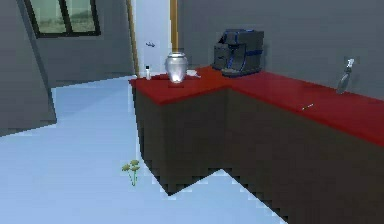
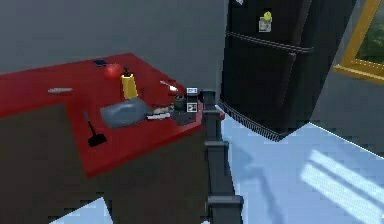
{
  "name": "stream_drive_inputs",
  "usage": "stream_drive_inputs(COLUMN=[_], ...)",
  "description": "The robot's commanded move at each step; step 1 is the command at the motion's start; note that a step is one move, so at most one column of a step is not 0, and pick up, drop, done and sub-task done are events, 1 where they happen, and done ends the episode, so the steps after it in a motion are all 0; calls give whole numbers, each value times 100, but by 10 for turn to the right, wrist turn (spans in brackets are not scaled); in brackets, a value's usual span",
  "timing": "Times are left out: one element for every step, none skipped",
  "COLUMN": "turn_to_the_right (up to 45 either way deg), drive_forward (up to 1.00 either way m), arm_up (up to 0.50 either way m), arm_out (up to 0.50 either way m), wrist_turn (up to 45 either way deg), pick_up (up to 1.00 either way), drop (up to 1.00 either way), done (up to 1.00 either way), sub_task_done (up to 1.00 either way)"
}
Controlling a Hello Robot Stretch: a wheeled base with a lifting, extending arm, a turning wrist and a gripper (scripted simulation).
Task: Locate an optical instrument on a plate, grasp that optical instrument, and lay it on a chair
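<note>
Forward view: a red L-shaped tabletop (image 1: 290,95) carries a silver jug (image 1: 177,67) near its far-left corner, a dark coffee machine (image 1: 238,52) at its back edge, and a thin tap-like fitting (image 1: 346,75) toward the right edge. A small plant (image 1: 131,168) sits on the floor below the near corner.

Arm side view: the arm (image 2: 216,170) rises to the tabletop's right edge, and the pincer (image 2: 183,108) sits just inside that edge, near the corner. A grey plate (image 2: 122,114) lies just left of it, with a pale sliver (image 2: 160,116) between the two. Things lie on the surface behind the pincer, so I cannot tell how its fingers are set or whether it has hold of anything.

A yellow bottle (image 2: 129,84) and a red fruit (image 2: 108,67) stand farther back, and a black spatula (image 2: 95,132) lies by the near edge. A black fridge (image 2: 280,60) stands beyond the corner.

The step in hand looks like the reach and grasp at the plate. The optical instrument is presumably at the plate's right side. If the sliver is it, its long axis runs from the plate toward the right edge, though which end leads is unclear. Next comes a secure hold, a lift clear, then finding a chair.
</note>
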Motion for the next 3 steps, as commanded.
stream_drive_inputs(turn_to_the_right=[0,0,0], drive_forward=[0,0,0], arm_up=[10,4,0], arm_out=[0,0,0], wrist_turn=[0,0,-450], pick_up=[0,0,0], drop=[0,0,0], done=[0,0,0], sub_task_done=[0,0,0])
